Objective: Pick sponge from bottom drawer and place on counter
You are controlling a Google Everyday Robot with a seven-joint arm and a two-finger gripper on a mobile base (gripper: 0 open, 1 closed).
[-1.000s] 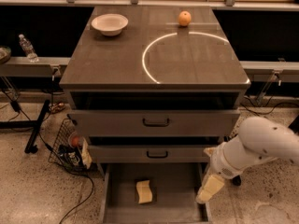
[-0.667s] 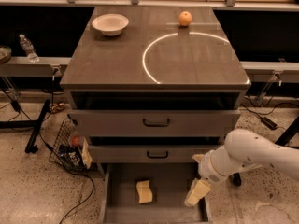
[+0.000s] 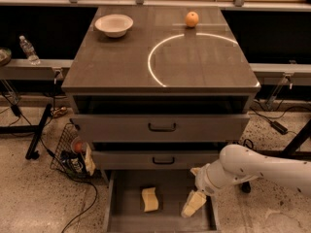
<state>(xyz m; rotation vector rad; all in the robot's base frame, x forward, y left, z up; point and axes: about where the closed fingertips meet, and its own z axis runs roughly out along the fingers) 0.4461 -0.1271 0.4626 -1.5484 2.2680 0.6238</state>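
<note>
My tool (image 3: 194, 204) hangs above the bottom drawer (image 3: 167, 223), over the drawer's right side and clear of its floor. It is spread wide. The drawer stands pulled out. The sponge (image 3: 149, 199) lies flat on the drawer's floor, a little left of its middle and apart from my tool. High above the drawer is the counter (image 3: 121, 62), with a white bowl (image 3: 114, 24) at its rear left and an orange (image 3: 192, 19) at its rear right.

gripper (image 3: 194, 204) over bottom drawer (image 3: 171, 187) | right of sponge (image 3: 149, 199), apart
</note>
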